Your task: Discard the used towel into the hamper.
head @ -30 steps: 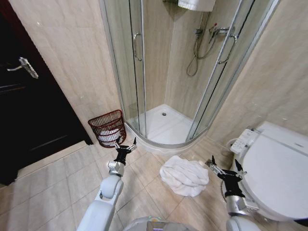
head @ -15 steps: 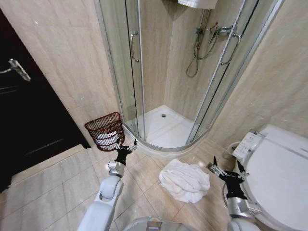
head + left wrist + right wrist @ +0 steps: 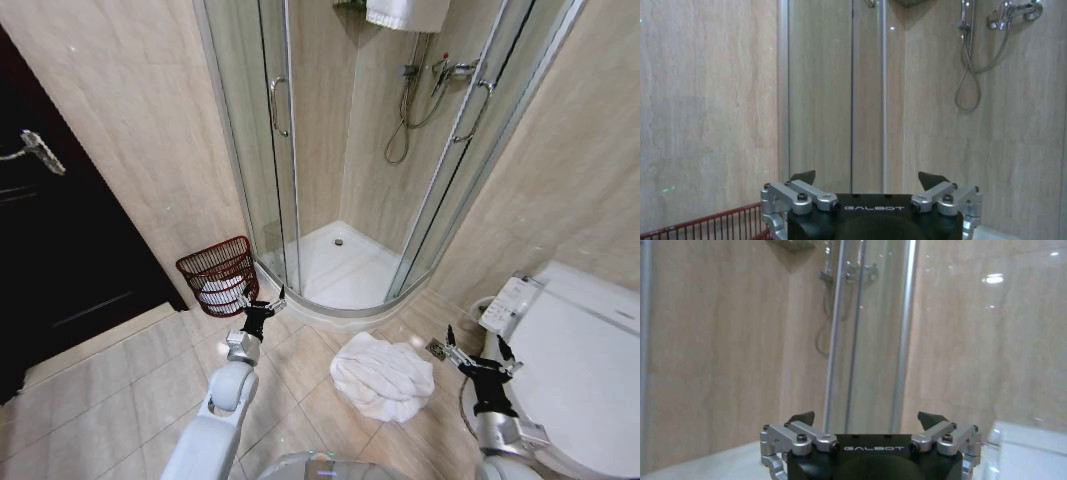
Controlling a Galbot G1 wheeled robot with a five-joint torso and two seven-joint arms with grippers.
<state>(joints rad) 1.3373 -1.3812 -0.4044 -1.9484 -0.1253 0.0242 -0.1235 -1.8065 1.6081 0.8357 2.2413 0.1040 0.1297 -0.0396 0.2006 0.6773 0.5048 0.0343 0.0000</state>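
"GALBOT" printed in white on both wrist housings. One towel, white, crumpled, lying on tile floor between arms, just before shower threshold. One hamper, dark reddish-brown open slats, standing against wall beside shower door, something white inside. Left tool hanging just before hamper, fingers apart, empty; hamper rim showing beside it in left wrist view. Right tool hanging beside toilet, right of towel, fingers apart, empty.
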